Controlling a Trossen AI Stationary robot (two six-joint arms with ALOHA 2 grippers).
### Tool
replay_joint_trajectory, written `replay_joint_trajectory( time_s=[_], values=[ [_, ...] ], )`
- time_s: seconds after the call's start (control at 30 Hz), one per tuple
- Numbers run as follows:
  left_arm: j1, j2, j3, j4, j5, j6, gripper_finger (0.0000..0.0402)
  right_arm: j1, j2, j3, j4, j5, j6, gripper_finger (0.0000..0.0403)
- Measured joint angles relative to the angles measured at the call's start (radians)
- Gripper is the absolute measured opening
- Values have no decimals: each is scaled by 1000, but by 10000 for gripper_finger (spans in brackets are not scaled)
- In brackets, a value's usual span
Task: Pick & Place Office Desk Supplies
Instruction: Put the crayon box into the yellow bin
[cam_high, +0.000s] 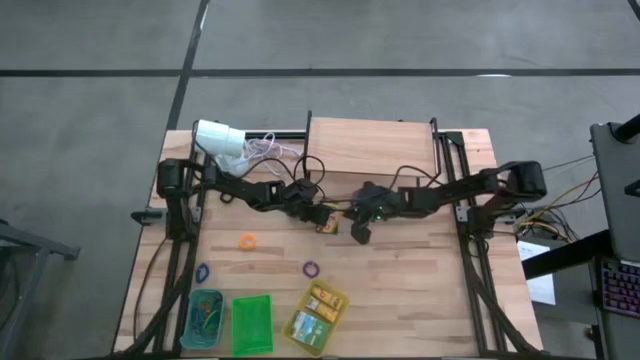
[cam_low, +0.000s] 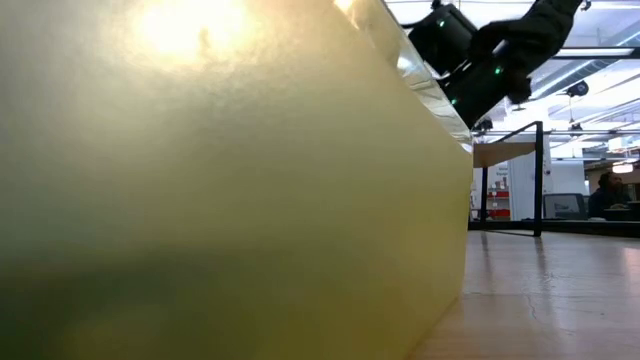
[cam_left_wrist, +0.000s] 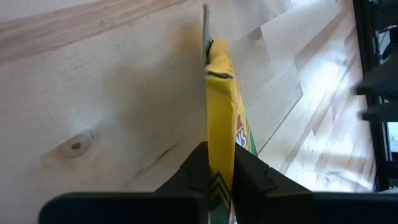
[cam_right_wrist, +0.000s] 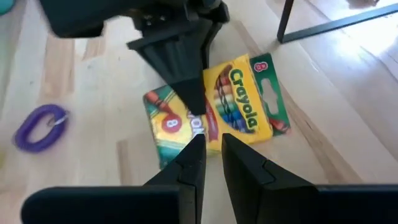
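1. At the near left of the table (cam_high: 420, 290) stand three bins: a teal bin (cam_high: 203, 318) with a few bands inside, a green bin (cam_high: 252, 324), and a yellow bin (cam_high: 316, 315) already holding crayon boxes; so part of the sorting looks done.
2. Loose on the wood lie a blue band (cam_high: 202, 271), an orange band (cam_high: 247, 241) and a purple band (cam_high: 311, 268); these are left to place.
3. The left gripper (cam_high: 318, 213) reaches in from the left to mid-table; its wrist view shows its fingers (cam_left_wrist: 196, 168) pinched on the edge of a crayon box (cam_left_wrist: 221, 106), which stands on edge against the wood.
4. In the right wrist view there is a single crayon box, with the left gripper's fingers on it; the purple band shows nearby.
5. The right gripper (cam_high: 360, 230) hovers just beside this box; its fingers (cam_right_wrist: 186, 165) stand slightly parted and hold nothing.
6. Judged overall, the task is midway: this box and three bands remain.
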Motion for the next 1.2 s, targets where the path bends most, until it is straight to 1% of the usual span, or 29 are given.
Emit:
replay_joint_trajectory(
  time_s=[0.2,0.37,0.53,0.8,0.9,1.1,1.2],
  values=[
    [1,0,0,0,-1,0,39,21,-97,0,-161,0,3,52],
    [1,0,0,-1,-2,1,39,61,-177,0,-275,0,3,52],
    [1,0,0,-1,-3,2,39,126,-265,-25,-276,0,-1,52],
    [1,0,0,-2,-3,5,39,243,-452,-120,-267,10,-1,52],
    [1,0,0,-2,-3,5,39,284,-530,-173,-225,65,-1,52],
    [1,0,1,-1,-3,5,39,339,-680,-290,-195,207,3,52],
    [1,-1,1,3,-4,5,39,339,-737,-347,-164,237,3,52]
  ],
)
